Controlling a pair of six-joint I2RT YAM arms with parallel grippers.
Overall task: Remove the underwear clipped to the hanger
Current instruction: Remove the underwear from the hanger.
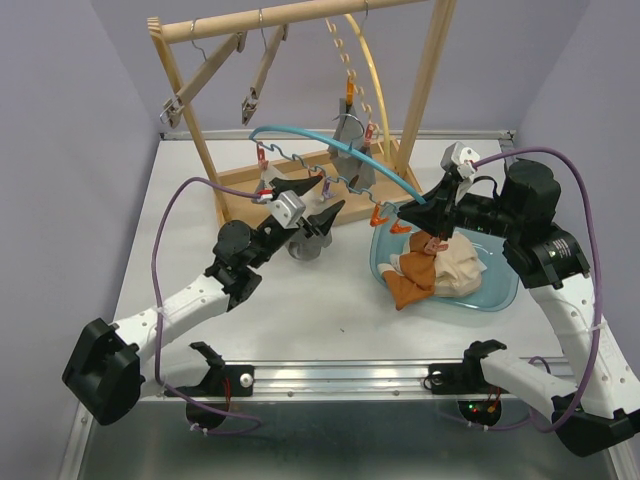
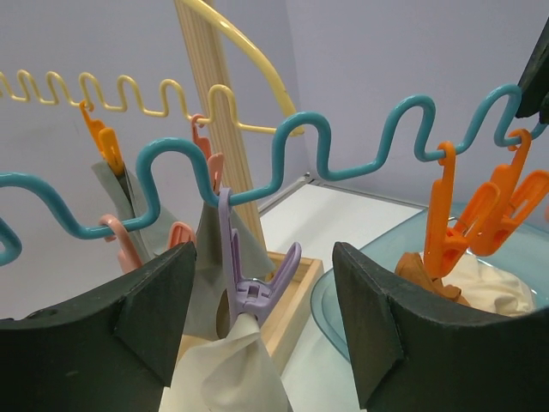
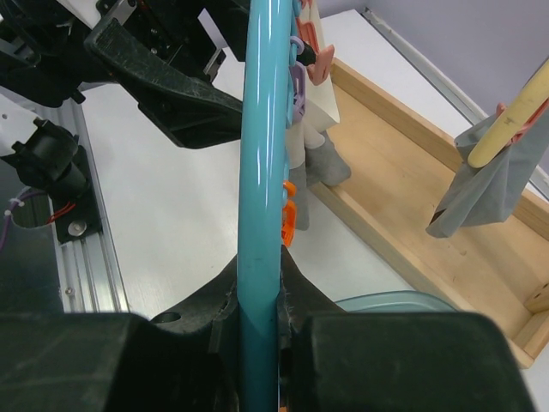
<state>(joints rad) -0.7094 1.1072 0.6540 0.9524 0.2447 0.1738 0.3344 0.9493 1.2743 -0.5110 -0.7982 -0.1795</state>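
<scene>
- Underwear (image 2: 232, 369) of pale white cloth hangs from a purple clip (image 2: 249, 287) on the wavy blue hanger (image 3: 260, 129), high above the bench (image 1: 300, 310).
- The left fingers (image 2: 154, 326) stand wide apart, one on each side of that clip and its cloth. The wrist view shows a gap on both sides.
- The right fingers (image 3: 386, 360) are pinched narrow on the rod of the blue hanger and hold it up in front of the wooden rack (image 1: 430, 80).
- A beige piece (image 1: 462, 265) and an orange-brown piece (image 1: 410, 287) lie heaped together in the translucent blue tub (image 1: 500, 295). The tub sits on the right part of the bench, below the right fingers.
- A grey piece (image 1: 350, 135) hangs from the yellow hanger (image 2: 249, 47) on the rack, under an orange clip.
- Two orange clips (image 2: 467, 227) dangle from the blue hanger near its held end, above the tub.
</scene>
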